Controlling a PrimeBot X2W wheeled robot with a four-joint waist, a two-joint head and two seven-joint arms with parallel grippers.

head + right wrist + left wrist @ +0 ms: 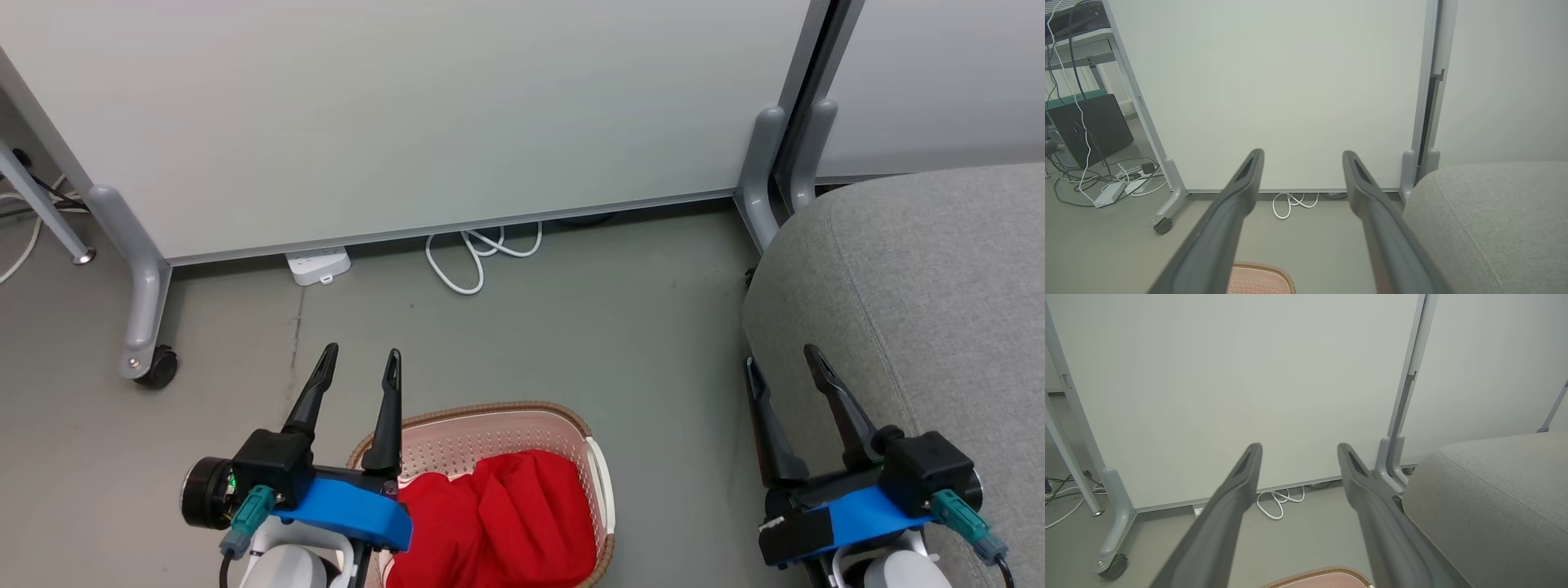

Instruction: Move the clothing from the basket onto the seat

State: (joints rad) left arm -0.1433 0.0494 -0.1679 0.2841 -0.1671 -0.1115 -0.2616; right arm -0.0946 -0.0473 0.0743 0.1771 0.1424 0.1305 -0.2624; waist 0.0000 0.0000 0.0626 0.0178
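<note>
Nearest the robot: the left gripper point(362, 351) hovers at the left rim of the light pink perforated plastic basket point(476, 445) with its brown woven-look edge. Its two dark fingers are spread wide, with nothing between them. One finger overlaps the rim in the head view; whether it touches, I cannot tell.

The bright red soft fabric clothing point(498, 514) lies crumpled inside the basket, filling most of the visible part. None of it is out yet.

To the right, the right gripper point(780, 355) is also spread wide and empty, just beside the near rounded edge of the large light grey upholstered seat point(922, 278).

Beyond lie the grey floor point(571, 327), then a looped white cable point(473, 261) and a white power strip point(318, 265) at the foot of a pale wheeled partition panel point(408, 106).

Risks, as judged:
- A descent from here may strike the rim and shove or tip the light basket.
- A pinch on a single fold may let the rest trail, catch the rim and drag the basket along.
- Fabric dropped too near the rounded seat edge may slide to the floor.
</note>
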